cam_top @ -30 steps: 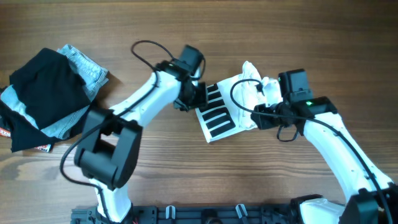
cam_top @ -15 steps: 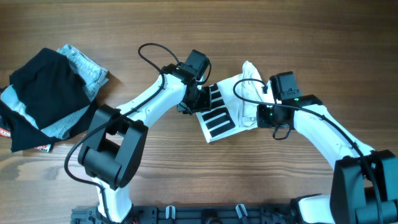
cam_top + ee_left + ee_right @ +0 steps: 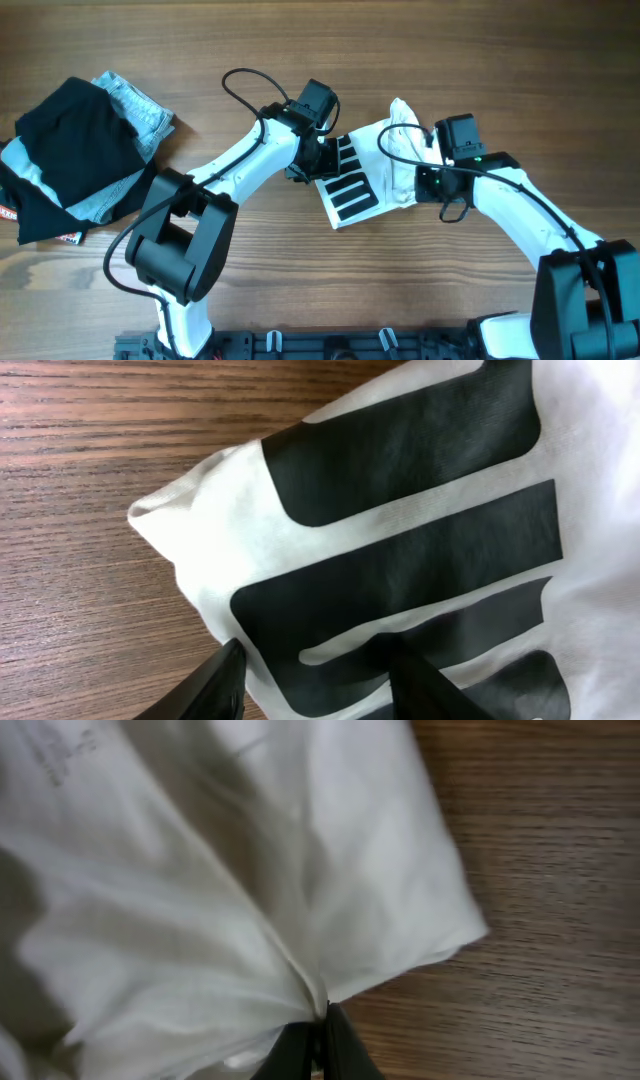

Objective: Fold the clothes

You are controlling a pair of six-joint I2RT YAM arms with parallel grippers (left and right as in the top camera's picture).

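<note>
- The white shirt (image 3: 375,165) is lying as a bunched, partly folded bundle at the middle of the counter (image 3: 500,60), between the two arms.
- Its bar print (image 3: 350,180) is facing up on the left half of the bundle. The right half is showing plain white crumpled folds, with a peak of cloth poking toward the far edge.
- The left claw (image 3: 324,159) is sitting at the shirt's left edge, over the print.
- Left wrist view: its two fingers (image 3: 222,678) are standing spread apart, with printed cloth showing in the gap. I cannot tell whether the tips are touching the fabric.
- In the same view, one corner of the shirt is pointing out onto bare wood.
- The right claw (image 3: 318,1035) is gripping the shirt's right side.
- Right wrist view: its fingers are pressing together and pinching a gathered fold of white fabric. Creases are fanning out from the pinch point, and the cloth is hanging in soft pleats above the wood.
- A black garment (image 3: 70,150) is lying at the far left of the counter, draped over a light blue denim piece (image 3: 135,105). Both are sitting well apart from the shirt and the claws.
</note>
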